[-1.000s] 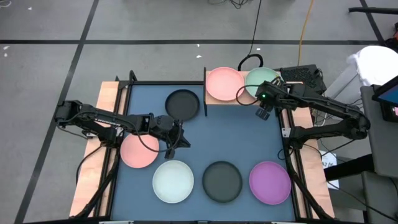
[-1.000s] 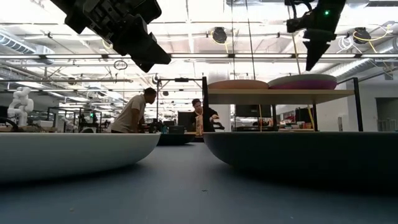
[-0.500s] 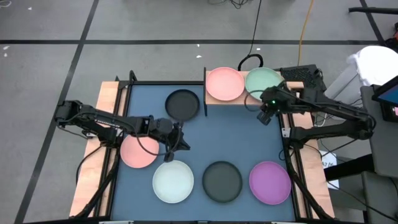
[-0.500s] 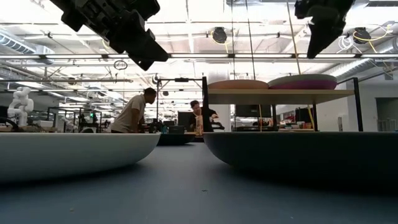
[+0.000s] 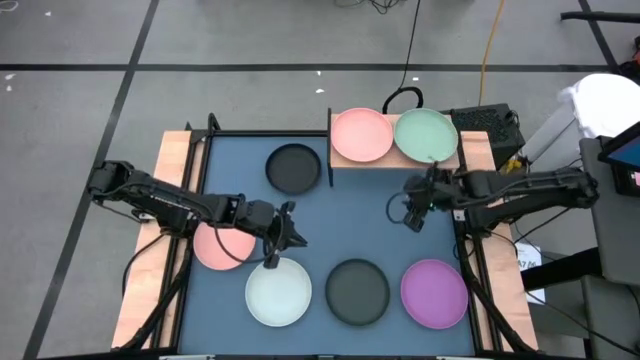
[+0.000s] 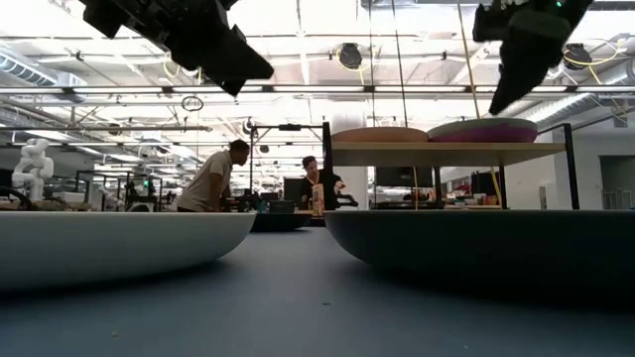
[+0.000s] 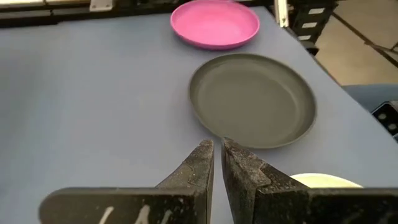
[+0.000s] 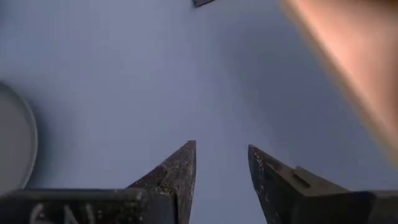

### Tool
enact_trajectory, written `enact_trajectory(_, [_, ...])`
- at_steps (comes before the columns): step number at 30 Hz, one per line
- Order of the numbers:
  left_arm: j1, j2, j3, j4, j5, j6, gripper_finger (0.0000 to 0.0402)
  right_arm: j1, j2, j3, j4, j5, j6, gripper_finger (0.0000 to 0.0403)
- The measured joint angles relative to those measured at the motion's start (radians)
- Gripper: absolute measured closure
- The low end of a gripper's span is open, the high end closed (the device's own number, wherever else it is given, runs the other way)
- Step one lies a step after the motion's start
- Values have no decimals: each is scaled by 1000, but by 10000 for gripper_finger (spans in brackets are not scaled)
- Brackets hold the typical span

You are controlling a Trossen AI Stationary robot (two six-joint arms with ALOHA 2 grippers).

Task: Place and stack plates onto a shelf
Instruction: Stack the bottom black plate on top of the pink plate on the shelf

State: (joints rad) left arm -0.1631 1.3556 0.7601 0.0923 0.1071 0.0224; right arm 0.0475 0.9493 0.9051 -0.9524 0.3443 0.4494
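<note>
The shelf (image 5: 452, 157) is a light-wood board at the far side of the blue surface. It carries a pink plate (image 5: 361, 134) and a pale green plate (image 5: 426, 135); in the low view the green one sits on a purple plate (image 6: 483, 132). Flat on the blue surface lie a dark grey plate (image 5: 294, 168), a pink plate (image 5: 215, 250), a whitish plate (image 5: 279, 291), a second dark grey plate (image 5: 358, 291) and a purple plate (image 5: 434, 292). My left gripper (image 5: 284, 238) (image 7: 217, 149) is shut above the whitish plate's far rim. My right gripper (image 5: 410, 212) (image 8: 221, 155) is open over bare surface near the shelf.
Long wooden strips (image 5: 150, 290) edge the blue surface on both sides, with black frame posts at the shelf's corners. My left arm crosses above the pink plate on the table. Bare blue surface (image 5: 370, 215) lies in the middle. People stand far behind the table in the low view.
My right gripper has drawn back from the shelf's near edge toward the table's near edge and a little left, out over the bare surface. My left gripper has barely moved, still above the whitish plate's far rim. No plate has moved.
</note>
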Motion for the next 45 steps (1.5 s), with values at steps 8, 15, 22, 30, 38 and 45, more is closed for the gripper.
enact_trajectory(8, [-75,0,0,16,-30,32,366,92,0,-112,92,-8,83,275])
enact_trajectory(15, [-114,0,0,41,-83,36,366,149,0,-119,97,-35,136,275])
enact_trajectory(22, [-130,91,95,32,-84,57,366,186,3,-134,125,-33,164,275])
enact_trajectory(30, [-153,282,234,-86,-81,136,358,229,3,-236,230,-112,216,275])
enact_trajectory(38, [-216,468,361,-146,-59,288,262,272,3,-274,246,-136,267,275])
enact_trajectory(45, [-253,603,502,-228,-83,523,230,283,2,-274,254,-135,273,275])
